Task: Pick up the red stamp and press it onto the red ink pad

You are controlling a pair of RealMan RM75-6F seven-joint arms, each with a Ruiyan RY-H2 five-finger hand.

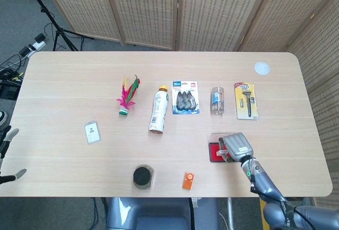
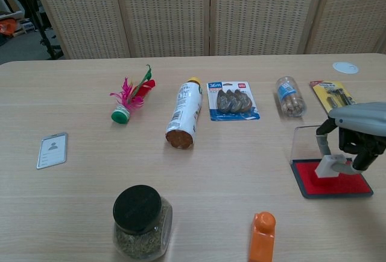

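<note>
Orange bottle (image 2: 262,236): nearest table edge, right of the black-lidded jar (image 2: 141,221).
Right hand (image 2: 359,135): fingers clamped on the stamp (image 2: 331,166), held over the red ink pad (image 2: 313,178); contact with the red surface cannot be confirmed.
Ink pad: right side of the table (image 1: 63,81), clear lid (image 2: 304,143) standing open behind it.
Left hand (image 1: 8,156): at the left table edge; open and empty.
Middle row: ID card (image 2: 52,150), shuttlecock (image 2: 130,99), lying bottle (image 2: 184,121).
Far row: blister pack (image 2: 232,101), clear tube (image 2: 288,96), razor pack (image 2: 330,92).

Woven wicker folding screens (image 1: 159,7) line the top of frame, grey floor (image 1: 21,7) and black tripod stand (image 1: 53,23) upper left.
</note>
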